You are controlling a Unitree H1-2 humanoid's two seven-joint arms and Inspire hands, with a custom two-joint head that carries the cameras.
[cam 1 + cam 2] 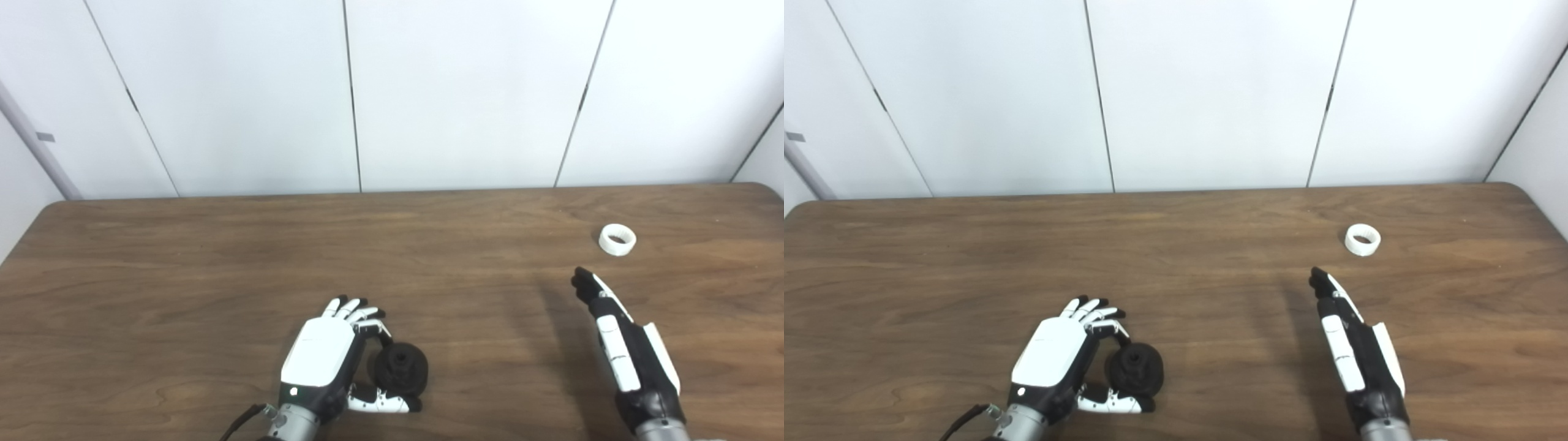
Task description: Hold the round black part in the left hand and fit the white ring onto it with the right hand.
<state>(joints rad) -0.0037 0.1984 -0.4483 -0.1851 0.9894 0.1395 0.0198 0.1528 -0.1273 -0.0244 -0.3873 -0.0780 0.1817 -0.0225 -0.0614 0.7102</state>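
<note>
Left hand (331, 358) cups black part (401, 367) (fingers spread); right hand (618, 343) flat, empty, near white ring (617, 239).

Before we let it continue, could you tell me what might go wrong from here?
The left robot hand only cups the round black plastic part on the brown wooden table, so it may roll away. The small white plastic ring lies beyond the open right robot hand; a push could slide it.

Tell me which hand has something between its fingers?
The left hand: it cups the round black part. The right hand is open, short of the white ring.
</note>
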